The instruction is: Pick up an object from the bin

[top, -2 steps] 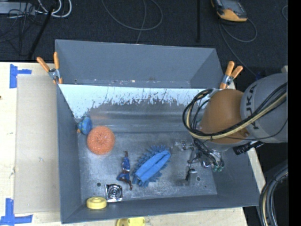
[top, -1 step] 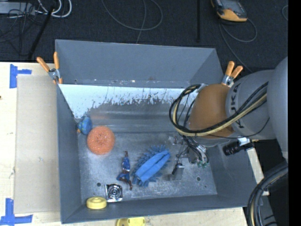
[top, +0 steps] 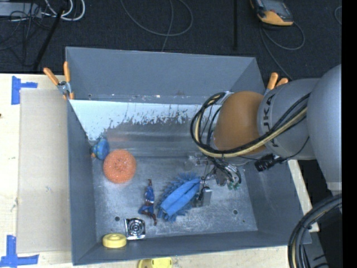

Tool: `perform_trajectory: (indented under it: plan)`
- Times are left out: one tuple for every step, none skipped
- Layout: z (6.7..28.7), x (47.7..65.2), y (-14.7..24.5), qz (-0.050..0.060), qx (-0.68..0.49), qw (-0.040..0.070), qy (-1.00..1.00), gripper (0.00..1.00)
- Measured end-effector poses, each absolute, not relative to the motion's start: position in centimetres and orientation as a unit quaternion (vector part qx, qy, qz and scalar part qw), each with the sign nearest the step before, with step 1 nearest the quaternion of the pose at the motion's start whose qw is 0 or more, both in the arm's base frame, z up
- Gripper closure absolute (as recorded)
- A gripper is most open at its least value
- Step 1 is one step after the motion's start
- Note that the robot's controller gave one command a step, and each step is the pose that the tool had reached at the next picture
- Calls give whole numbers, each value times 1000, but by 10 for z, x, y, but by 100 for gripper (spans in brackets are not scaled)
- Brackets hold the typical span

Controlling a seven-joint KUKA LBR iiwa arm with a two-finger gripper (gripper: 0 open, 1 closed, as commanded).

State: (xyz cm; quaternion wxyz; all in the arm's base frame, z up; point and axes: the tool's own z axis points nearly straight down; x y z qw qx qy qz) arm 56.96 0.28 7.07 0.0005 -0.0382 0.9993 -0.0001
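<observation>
The grey sheet-metal bin (top: pixel 83 205) has sloping walls and a speckled floor. The gripper (top: pixel 203 194) sits at the right end of a blue bristly oblong brush (top: pixel 177 199) mid-floor; whether it is spread or closed cannot be told. Leftward lie a round orange mesh scrubber (top: pixel 119 166), a small blue-and-red figure (top: pixel 149 199) and a yellow disc-shaped tape measure (top: pixel 114 240).

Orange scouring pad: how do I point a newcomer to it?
In the grey metal bin, look at the view's left half of the floor, away from the claw. The orange scouring pad lies there, beside a small blue thing. No other thing in the bin is round and orange.
</observation>
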Motion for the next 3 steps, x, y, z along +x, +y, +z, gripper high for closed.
perform_trajectory:
  plan:
    - [69, 496, 18, 0, -42, -1, 999, 100]
    - [69, 496, 19, 0, -43, -1, 999, 100]
    - [242, 493, 14, 0, -50, 3, 999, 100]
